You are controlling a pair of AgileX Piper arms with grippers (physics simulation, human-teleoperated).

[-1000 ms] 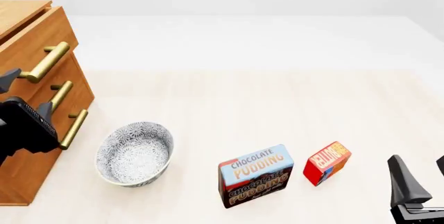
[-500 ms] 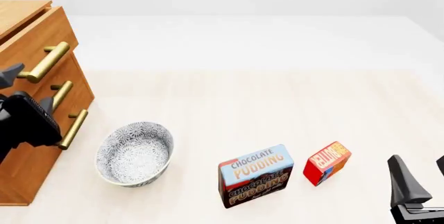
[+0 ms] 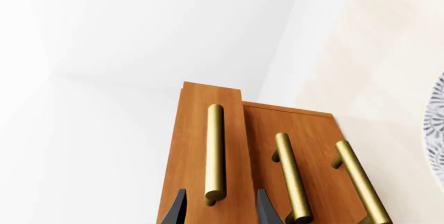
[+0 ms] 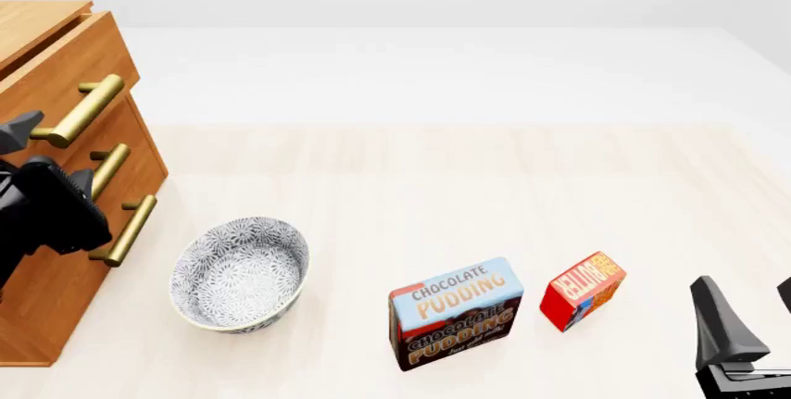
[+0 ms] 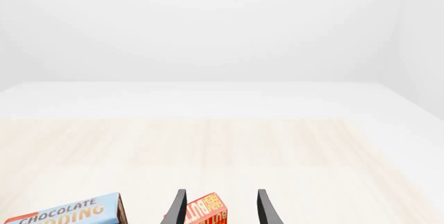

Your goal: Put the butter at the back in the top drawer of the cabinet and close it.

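A: Far left first: cabinet [image 4: 62, 195], three drawers, top drawer [image 4: 56, 75] seemingly pulled slightly proud of the two below. Left gripper [image 3: 216, 209] spread wide, fingers either side of the near end of the top brass handle [image 3: 214, 151], not closed on it.

B: Risk there?

A: Gripping so near the bar's tip. Likely to slide off the end on the pull, or tug the drawer crooked. Also easy to snag the middle handle [image 4: 107, 169], just beside it.

B: Moving right?

A: Patterned bowl [image 4: 240, 272] on the table [image 4: 433, 177], near the cabinet's front. Possibly in the way of a carried box, or bumped by an elbow.

B: Then?

A: Chocolate pudding box [image 4: 455, 312], then the butter [image 4: 583, 290] just beside it, standing on the table, well apart from the cabinet, untouched.

B: And the right side?

A: Right gripper [image 5: 216, 208] at the near right edge, parted wide, butter framed between the fingers in the wrist view, nothing held. Danger of nudging the pudding box, or tipping the small box instead of clamping it.
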